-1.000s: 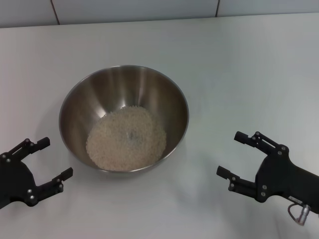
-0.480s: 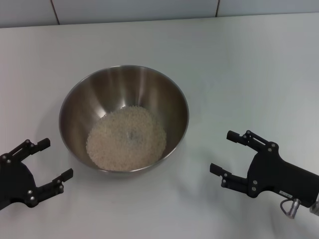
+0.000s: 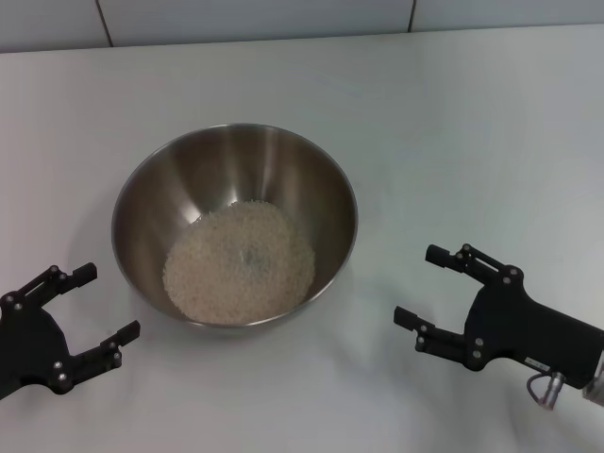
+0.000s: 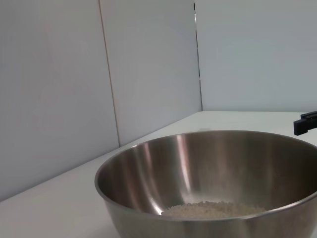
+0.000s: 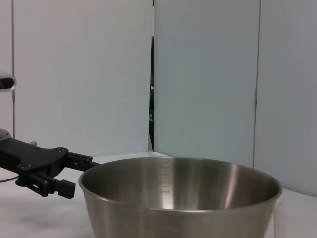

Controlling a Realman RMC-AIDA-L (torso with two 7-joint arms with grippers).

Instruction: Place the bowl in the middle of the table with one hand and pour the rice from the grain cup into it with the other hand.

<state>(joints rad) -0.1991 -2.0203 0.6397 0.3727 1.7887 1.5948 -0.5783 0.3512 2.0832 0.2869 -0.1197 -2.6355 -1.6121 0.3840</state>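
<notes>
The steel bowl stands on the white table, a little left of centre, with a mound of rice in its bottom. It also shows in the left wrist view with rice and in the right wrist view. My left gripper is open and empty near the front left, apart from the bowl. My right gripper is open and empty at the front right, apart from the bowl. The grain cup is out of view.
A white panelled wall runs along the table's far edge. The left gripper shows beyond the bowl in the right wrist view; a right fingertip shows in the left wrist view.
My right gripper has moved a little left, toward the bowl, and stays open. The left gripper and the bowl have not moved.
</notes>
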